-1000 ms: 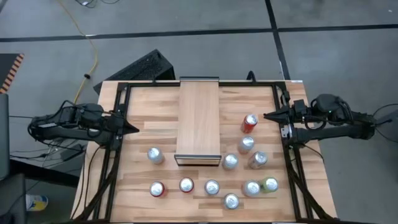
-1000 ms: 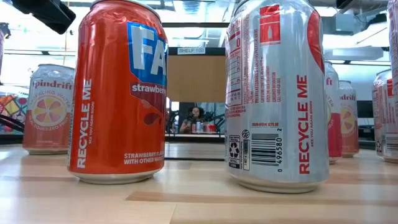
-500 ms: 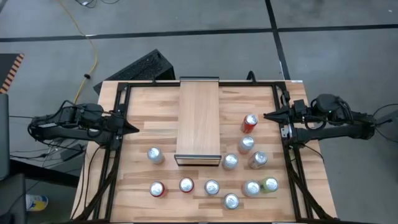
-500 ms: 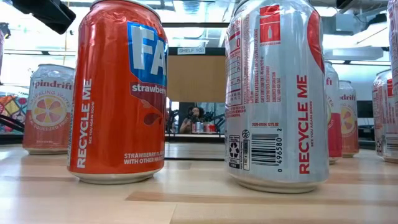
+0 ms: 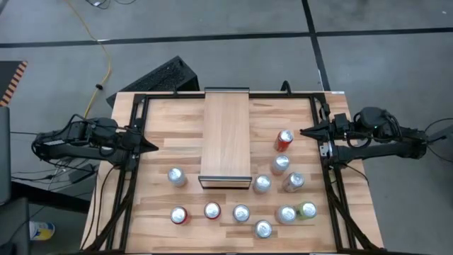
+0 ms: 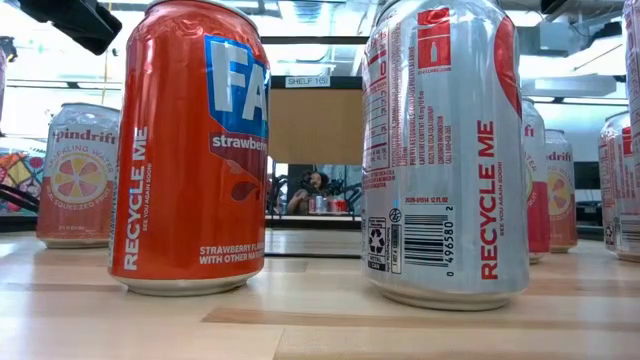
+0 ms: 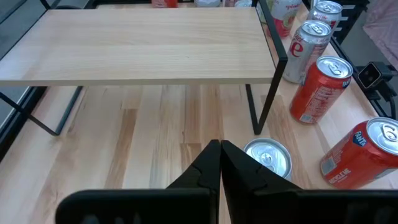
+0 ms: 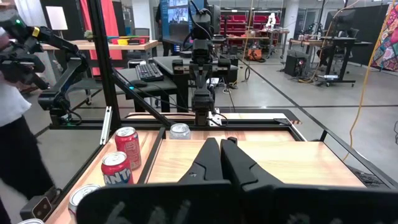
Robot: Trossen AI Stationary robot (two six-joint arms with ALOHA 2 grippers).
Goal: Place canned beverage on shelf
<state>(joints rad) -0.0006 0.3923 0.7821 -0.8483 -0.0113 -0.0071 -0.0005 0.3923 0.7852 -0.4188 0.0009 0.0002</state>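
Observation:
The shelf (image 5: 226,138), a long light-wood platform on thin dark legs (image 7: 261,109), stands on the wooden table's middle, running from its far edge toward the near side. Several canned beverages stand upright on the table, none on the shelf: a silver one (image 5: 176,177) left of the shelf's near end, a red one (image 5: 284,140) to its right, others along the near side (image 5: 241,212). My left gripper (image 5: 152,146) is shut and hovers at the table's left edge, holding nothing. My right gripper (image 5: 304,132) is shut at the right edge, also holding nothing.
A black frame (image 5: 134,177) borders the table on both sides. In the low view an orange can (image 6: 190,150) and a silver can (image 6: 445,150) stand close to the camera. A person (image 8: 15,124) stands beyond the table's edge in the right wrist view.

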